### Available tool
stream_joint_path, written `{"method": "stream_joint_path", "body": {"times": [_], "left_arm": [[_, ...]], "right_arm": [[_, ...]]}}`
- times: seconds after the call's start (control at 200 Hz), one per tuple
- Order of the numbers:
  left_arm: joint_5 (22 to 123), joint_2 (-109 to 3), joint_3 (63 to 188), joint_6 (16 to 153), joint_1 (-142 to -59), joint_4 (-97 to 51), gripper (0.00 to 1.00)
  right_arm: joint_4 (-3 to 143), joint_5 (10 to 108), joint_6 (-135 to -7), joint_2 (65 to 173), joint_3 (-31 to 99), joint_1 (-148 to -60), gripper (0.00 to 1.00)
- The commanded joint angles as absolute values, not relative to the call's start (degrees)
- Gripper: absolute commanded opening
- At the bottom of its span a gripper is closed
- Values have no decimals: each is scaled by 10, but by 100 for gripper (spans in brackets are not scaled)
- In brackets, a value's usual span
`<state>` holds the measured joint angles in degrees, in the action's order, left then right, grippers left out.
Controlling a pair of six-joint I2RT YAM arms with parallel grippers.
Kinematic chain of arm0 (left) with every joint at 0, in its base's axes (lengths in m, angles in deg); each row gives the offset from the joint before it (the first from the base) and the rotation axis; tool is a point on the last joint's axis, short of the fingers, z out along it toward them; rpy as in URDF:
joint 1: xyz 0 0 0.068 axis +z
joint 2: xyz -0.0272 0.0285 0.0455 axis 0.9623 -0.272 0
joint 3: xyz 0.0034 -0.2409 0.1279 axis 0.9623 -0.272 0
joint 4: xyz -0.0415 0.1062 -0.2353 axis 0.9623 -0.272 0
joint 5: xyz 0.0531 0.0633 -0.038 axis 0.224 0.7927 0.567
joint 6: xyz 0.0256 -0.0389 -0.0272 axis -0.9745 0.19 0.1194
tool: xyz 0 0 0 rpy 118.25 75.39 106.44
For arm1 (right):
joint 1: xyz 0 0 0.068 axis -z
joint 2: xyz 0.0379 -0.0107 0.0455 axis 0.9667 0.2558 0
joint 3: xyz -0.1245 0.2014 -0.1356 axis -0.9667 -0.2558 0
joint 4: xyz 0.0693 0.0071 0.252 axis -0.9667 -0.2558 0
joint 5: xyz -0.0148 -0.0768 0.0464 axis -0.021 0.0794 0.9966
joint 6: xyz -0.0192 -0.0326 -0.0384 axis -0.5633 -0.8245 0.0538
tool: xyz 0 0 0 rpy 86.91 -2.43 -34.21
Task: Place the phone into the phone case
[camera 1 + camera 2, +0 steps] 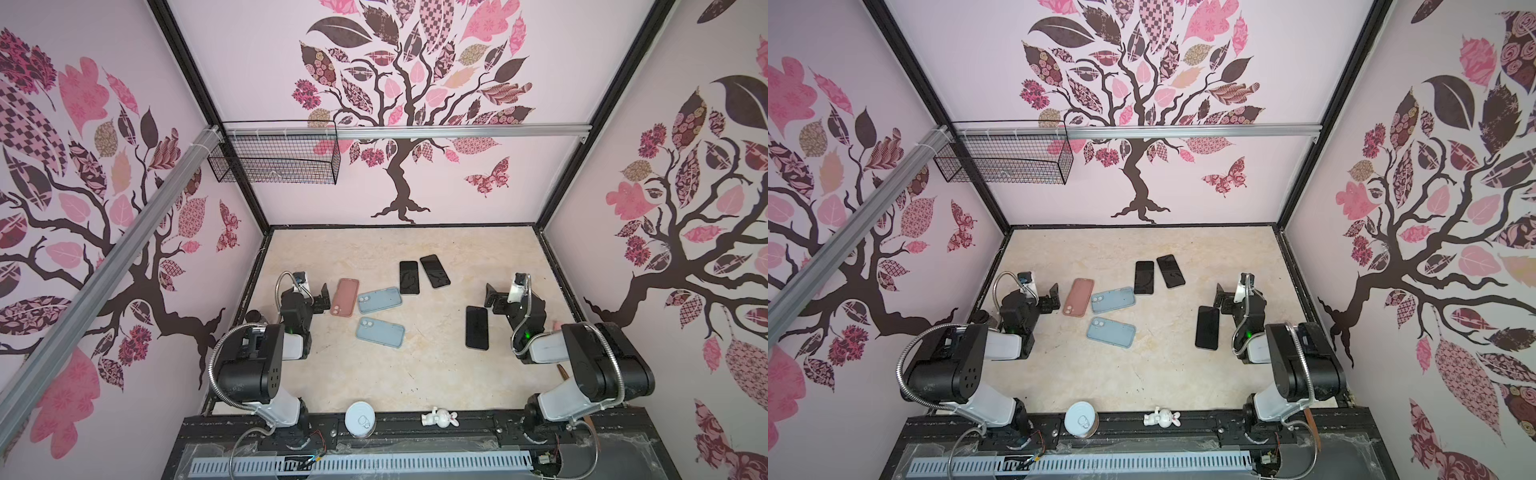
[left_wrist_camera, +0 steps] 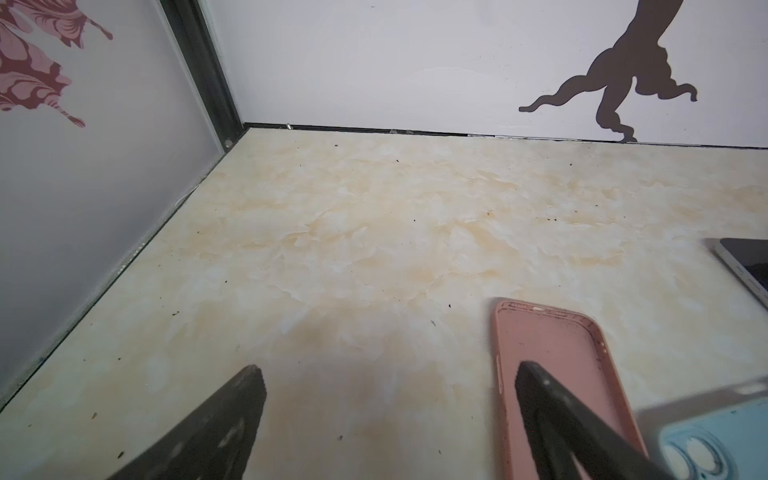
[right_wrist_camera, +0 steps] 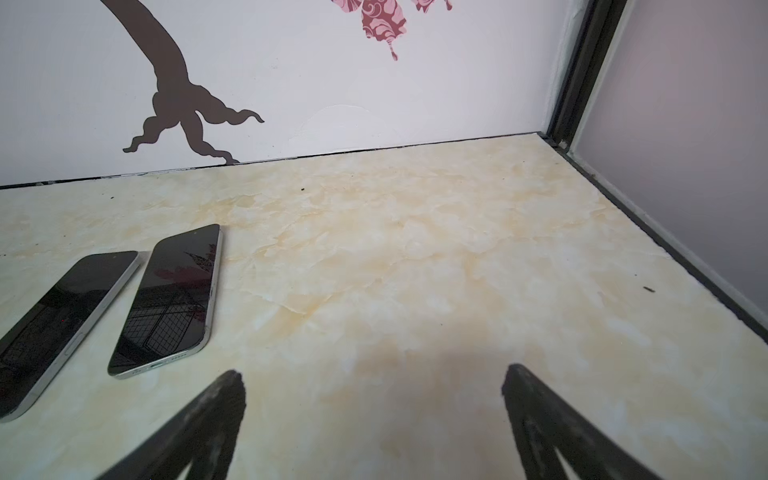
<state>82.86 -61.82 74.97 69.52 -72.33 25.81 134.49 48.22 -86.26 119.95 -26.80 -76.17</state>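
No text, brand, number or sign can be read in any view. The pink case, the upper blue case and the lower blue case carry no print that I can read. The lid of the white can at the front rail is too small to tell if any letters are on it.
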Motion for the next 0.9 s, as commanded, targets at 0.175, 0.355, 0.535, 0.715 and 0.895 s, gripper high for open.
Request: {"method": "stream_joint_path", "body": {"times": [0.175, 0.355, 0.535, 0.715, 0.895], "left_arm": [[826, -617, 752, 691, -721, 266, 97], [826, -617, 753, 691, -721, 265, 97], [825, -617, 754, 691, -721, 262, 97], [825, -617, 754, 691, -721, 262, 97], [825, -617, 754, 691, -721, 262, 97]], "right_arm": [[1359, 477, -865, 1207, -264, -761, 100], [1359, 477, -865, 1207, -264, -760, 100], [1359, 477, -865, 1208, -263, -761, 100], [1358, 477, -865, 1208, -263, -761, 100], [1357, 477, -865, 1207, -263, -761, 100]]}}
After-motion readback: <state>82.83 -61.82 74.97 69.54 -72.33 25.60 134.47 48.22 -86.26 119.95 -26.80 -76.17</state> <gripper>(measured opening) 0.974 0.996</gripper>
